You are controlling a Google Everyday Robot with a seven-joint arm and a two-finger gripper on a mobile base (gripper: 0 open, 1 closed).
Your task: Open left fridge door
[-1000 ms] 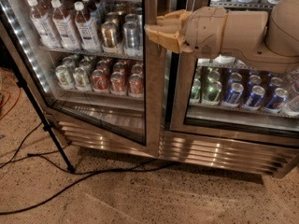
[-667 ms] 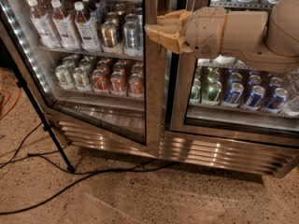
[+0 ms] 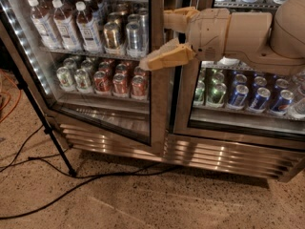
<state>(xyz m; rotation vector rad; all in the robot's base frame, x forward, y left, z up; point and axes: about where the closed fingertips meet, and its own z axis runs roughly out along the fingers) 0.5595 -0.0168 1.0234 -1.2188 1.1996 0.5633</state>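
Observation:
The left fridge door [image 3: 159, 109] is a glass door in a brushed-steel frame, with a strip of white LED dots [image 3: 24, 49] down its left side. It stands slightly ajar, its bottom edge angled out from the fridge [image 3: 219, 157]. Bottles and cans sit on the shelves behind it. My gripper [image 3: 161, 39] is open in front of the door's right stile at upper shelf height. One beige finger [image 3: 176, 18] is above and the other [image 3: 167, 58] is below, pointing left. I cannot tell whether they touch the frame.
The right door [image 3: 248, 128] fronts green and blue cans and is shut. A black stand leg [image 3: 45, 123] slants down to the floor left of the fridge. Black cables [image 3: 95, 181] trail over the speckled floor, and an orange cable [image 3: 8, 99] lies at far left.
The gripper's fingers have spread apart, the lower one swinging down. The arm stays where it was, and the door has swung slightly back towards shut.

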